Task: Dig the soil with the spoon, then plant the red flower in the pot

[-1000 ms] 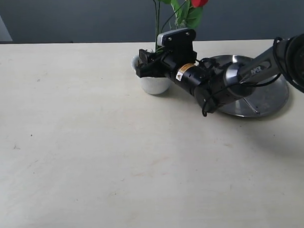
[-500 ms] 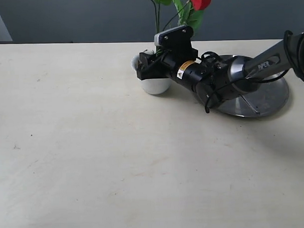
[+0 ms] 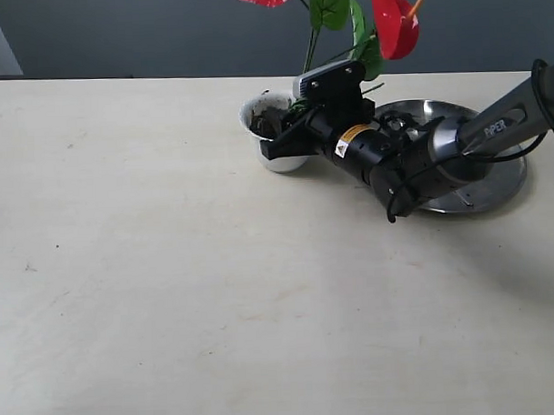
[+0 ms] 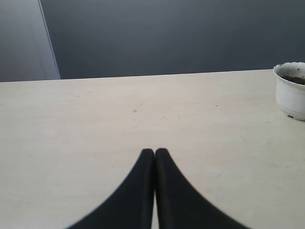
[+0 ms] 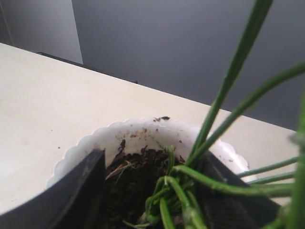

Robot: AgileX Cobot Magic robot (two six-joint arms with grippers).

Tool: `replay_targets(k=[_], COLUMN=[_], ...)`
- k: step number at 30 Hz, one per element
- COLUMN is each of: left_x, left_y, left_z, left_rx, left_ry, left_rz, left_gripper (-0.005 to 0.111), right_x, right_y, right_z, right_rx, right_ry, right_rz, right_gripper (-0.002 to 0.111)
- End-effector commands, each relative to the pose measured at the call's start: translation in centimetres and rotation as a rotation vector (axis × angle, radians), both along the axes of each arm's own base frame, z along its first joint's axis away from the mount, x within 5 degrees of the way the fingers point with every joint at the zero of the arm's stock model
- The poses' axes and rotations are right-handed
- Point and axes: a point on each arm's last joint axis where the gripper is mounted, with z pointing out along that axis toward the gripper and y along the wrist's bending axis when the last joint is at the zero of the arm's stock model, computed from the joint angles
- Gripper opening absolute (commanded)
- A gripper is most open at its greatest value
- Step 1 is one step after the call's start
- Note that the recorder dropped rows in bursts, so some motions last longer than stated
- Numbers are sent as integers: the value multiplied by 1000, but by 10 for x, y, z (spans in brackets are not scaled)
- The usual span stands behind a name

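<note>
A: Left half of the exterior view?

B: Bare cream tabletop, wide open from the left edge to mid-frame, a few faint specks only. Far edge along the top, against a dark grey wall.

A: Left gripper?

B: Out of sight in the exterior view. In its wrist view, two black fingers pressed tip to tip, nothing between them, over bare table. Small white cup-shaped pot with scalloped rim at the right edge there, well apart.

A: Centre?

B: Same pot at upper centre, near the far table edge, holding dark crumbly soil. Right gripper lying low against the pot's right side, black arm trailing off to the right edge.

A: Jaws there?

B: Parted, one black finger at either side of the rim in the right wrist view. Green stems between the fingers, rooted in the soil; contact with the stems not clear.

A: Flower?

B: Red heart-shaped blooms on thin green stems with broad leaves, rising from the pot to the top edge, leaning right.

A: Right side?

B: Round shiny steel plate behind the arm, partly covered by it. No spoon made out. Open table in front, down to the bottom edge.
</note>
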Motion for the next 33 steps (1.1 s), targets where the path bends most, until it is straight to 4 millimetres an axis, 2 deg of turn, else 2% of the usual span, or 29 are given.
replay_targets(k=[1,3,10,20,27,33], left_x=[0,0,0,0,0,0], left_y=[0,0,0,0,0,0], left_z=[1,1,1,1,1,1], left_rx=[-4,-4,-4,-4,-4,-4], left_ry=[-7,-7,-7,-7,-7,-7], left_rz=[-6,-6,-6,-6,-6,-6], left_gripper=[2,2,2,2,2,2], right_x=[-5,0,7,7,8,6], right_y=[2,4,8,7,6,5], right_z=[-15,-11,-4,-7,13,15], right_rx=[-65,-67,-63,-75,-49,-77], right_ry=[70,67,51,79,62,97], right_rz=[31,29,27,23,3,2], right_gripper=[48,42,53,53,53,53])
